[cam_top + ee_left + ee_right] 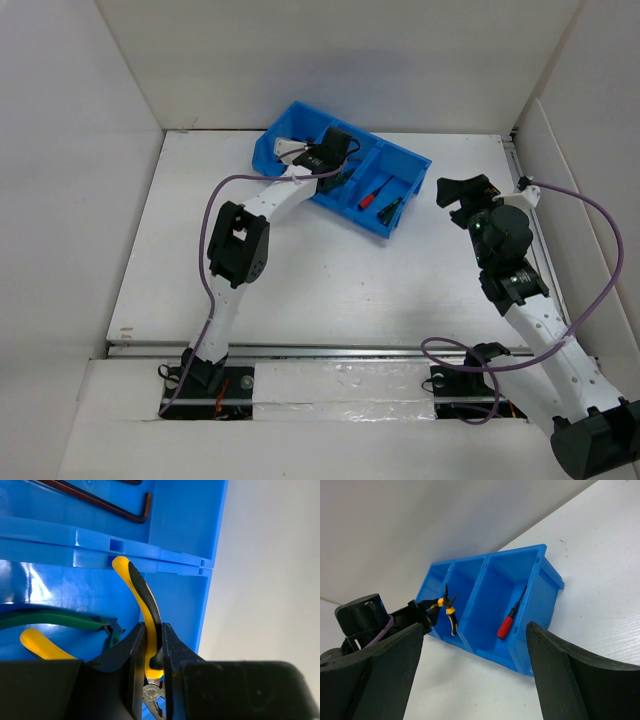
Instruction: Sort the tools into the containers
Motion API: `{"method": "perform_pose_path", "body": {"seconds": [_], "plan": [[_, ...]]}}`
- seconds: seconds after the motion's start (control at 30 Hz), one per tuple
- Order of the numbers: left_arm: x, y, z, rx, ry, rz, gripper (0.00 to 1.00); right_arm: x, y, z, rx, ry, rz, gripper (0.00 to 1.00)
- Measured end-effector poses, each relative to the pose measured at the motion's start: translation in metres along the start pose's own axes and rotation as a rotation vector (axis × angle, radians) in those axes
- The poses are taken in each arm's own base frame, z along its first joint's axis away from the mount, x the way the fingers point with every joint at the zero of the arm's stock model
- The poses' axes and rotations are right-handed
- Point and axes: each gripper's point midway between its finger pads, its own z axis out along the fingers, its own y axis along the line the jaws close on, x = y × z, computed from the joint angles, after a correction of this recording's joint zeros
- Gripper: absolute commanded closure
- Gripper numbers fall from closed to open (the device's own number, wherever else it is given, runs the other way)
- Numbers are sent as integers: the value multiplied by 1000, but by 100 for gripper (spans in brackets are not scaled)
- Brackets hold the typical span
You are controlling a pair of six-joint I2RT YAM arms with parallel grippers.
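The blue three-compartment bin (287, 112) stands at the back of the table. My left gripper (336, 168) reaches into its middle compartment and is shut on one handle of the yellow-handled pliers (142, 597), which also show in the right wrist view (448, 611). Green-handled pliers (55, 619) lie in the same compartment. A dark hex key (107, 504) lies in the neighbouring compartment. A red-handled screwdriver (371, 195) and a green-handled one (392, 207) lie in the right compartment. My right gripper (452, 200) is open and empty, to the right of the bin.
White walls enclose the table on the left, back and right. The bin (547, 577) sits at an angle near the back wall. Purple cables loop off both arms. The left gripper (420, 616) shows at the bin's near wall in the right wrist view.
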Motion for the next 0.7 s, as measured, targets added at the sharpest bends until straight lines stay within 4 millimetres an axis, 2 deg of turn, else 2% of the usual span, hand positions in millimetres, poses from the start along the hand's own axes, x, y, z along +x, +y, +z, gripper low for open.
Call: {"method": "perform_pose_path", "body": {"seconds": [0.2,0.3,0.33,0.43,0.5,0.6,0.7], "plan": [[4,-3,6,30,4,-33,100,-2,0,-1,1,-6,-5,13],[5,-7,7,52,9,-47,90,-6,2,-4,-4,-21,0,13],[6,-7,8,57,9,-48,79,-8,2,-5,-7,-26,1,13],[8,-4,11,68,10,-51,68,-11,4,-6,-11,-36,4,13],[8,1,14,67,6,-41,66,-11,3,-6,-10,-36,4,13],[9,2,16,81,4,-40,57,-10,3,-5,-7,-32,3,13],[10,3,18,96,4,-42,54,-8,2,-4,-3,-28,1,13]]}}
